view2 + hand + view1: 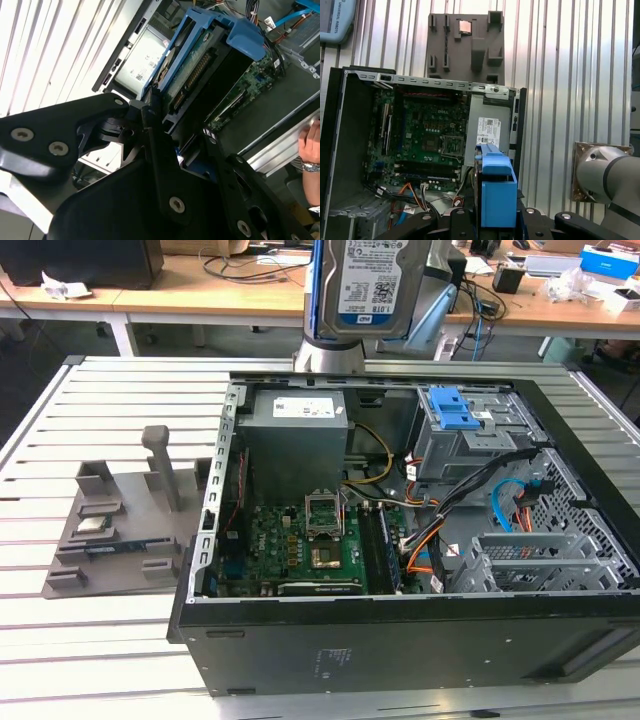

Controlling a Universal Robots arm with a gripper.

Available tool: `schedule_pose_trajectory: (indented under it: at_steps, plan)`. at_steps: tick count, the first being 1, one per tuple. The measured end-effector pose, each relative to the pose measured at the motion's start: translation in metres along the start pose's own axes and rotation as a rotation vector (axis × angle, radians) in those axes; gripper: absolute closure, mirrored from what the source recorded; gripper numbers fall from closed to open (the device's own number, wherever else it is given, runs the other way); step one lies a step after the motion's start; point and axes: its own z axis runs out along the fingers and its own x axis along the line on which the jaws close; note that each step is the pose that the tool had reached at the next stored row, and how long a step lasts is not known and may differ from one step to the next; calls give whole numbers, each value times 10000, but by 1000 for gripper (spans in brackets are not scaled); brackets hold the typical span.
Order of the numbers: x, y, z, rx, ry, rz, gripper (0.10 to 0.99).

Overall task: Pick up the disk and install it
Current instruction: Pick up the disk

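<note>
The disk [365, 280] hangs upright high over the back edge of the open computer case [400, 640], its white-and-blue label facing the exterior view. Its blue frame [200, 30] and connector edge face up towards the camera in the second wrist view. My gripper [182, 130] is shut on the disk, with black fingers [150, 115] pressed against the blue frame on either side. In the first wrist view the blue-framed disk [497, 195] sits between the black gripper parts [492, 222], to the right of the case's motherboard [430, 135].
A grey drive cage with a blue latch [465, 425] stands at the case's back right, beside the grey power supply box [295, 430]. Cables cross the case floor. A grey parts holder [120, 520] lies on the slatted table. A person's hand [312, 145] is nearby.
</note>
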Motion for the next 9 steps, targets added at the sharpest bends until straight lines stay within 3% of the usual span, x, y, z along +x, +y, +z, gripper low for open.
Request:
schedule_pose_trajectory:
  at_steps: [9]
  plan:
    - [79, 6, 3, 0, 0, 0, 722]
